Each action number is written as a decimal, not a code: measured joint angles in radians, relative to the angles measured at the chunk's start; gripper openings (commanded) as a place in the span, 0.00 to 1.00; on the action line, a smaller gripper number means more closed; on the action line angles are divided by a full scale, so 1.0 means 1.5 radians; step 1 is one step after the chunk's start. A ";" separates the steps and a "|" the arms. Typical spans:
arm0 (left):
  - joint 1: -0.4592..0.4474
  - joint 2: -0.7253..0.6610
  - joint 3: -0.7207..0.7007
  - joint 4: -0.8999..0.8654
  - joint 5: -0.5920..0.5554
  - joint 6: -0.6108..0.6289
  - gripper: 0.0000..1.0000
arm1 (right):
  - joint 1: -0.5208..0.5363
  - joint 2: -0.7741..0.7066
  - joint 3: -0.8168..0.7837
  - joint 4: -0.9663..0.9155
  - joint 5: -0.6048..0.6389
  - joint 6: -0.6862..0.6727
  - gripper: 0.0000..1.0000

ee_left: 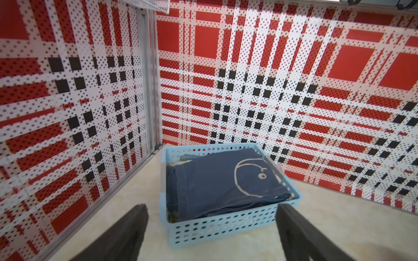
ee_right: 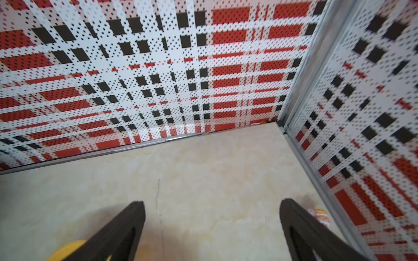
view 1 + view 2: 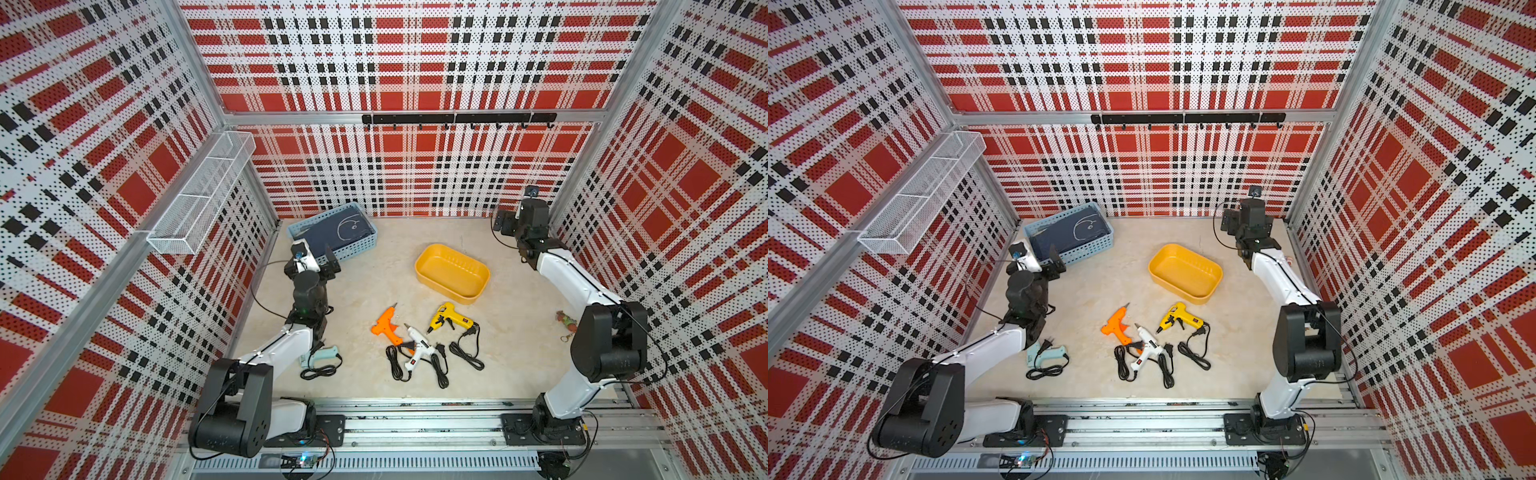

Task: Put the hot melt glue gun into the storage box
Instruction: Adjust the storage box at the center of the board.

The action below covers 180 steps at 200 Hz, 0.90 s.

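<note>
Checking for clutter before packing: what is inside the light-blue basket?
A folded dark-blue cloth with a white line drawing fills the light-blue basket; anything beneath it is hidden.

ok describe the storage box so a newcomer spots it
On the beige table, just beyond the yellow glue gun, sits the storage box. It is a yellow tub with smooth solid walls, unlike the light-blue perforated basket holding dark cloth.

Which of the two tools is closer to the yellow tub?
The right tool, hovering open just behind the yellow tub, near the back right corner. The left tool is farther, open across the table by the blue basket.
</note>
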 measured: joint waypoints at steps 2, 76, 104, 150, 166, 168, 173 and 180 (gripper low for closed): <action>-0.003 0.000 0.010 -0.016 -0.001 -0.002 0.83 | 0.002 0.007 0.008 -0.011 -0.002 0.006 1.00; -0.139 0.090 0.236 -0.437 -0.011 -0.102 0.85 | 0.079 0.058 0.003 -0.205 -0.028 0.117 1.00; -0.166 0.097 0.237 -0.502 -0.008 -0.120 0.82 | 0.083 0.062 -0.018 -0.334 -0.125 0.287 0.97; -0.162 0.121 0.267 -0.566 -0.005 -0.114 0.65 | 0.083 0.115 -0.080 -0.412 -0.200 0.402 0.97; -0.159 0.123 0.284 -0.578 -0.005 -0.102 0.58 | 0.083 0.135 -0.077 -0.419 -0.211 0.423 0.75; -0.158 0.123 0.286 -0.579 -0.005 -0.102 0.57 | 0.083 0.138 -0.075 -0.419 -0.213 0.423 0.73; -0.158 0.123 0.291 -0.583 -0.005 -0.099 0.55 | 0.083 0.143 -0.069 -0.422 -0.217 0.430 0.70; -0.157 0.123 0.296 -0.585 -0.004 -0.096 0.52 | 0.084 0.152 -0.055 -0.423 -0.219 0.433 0.65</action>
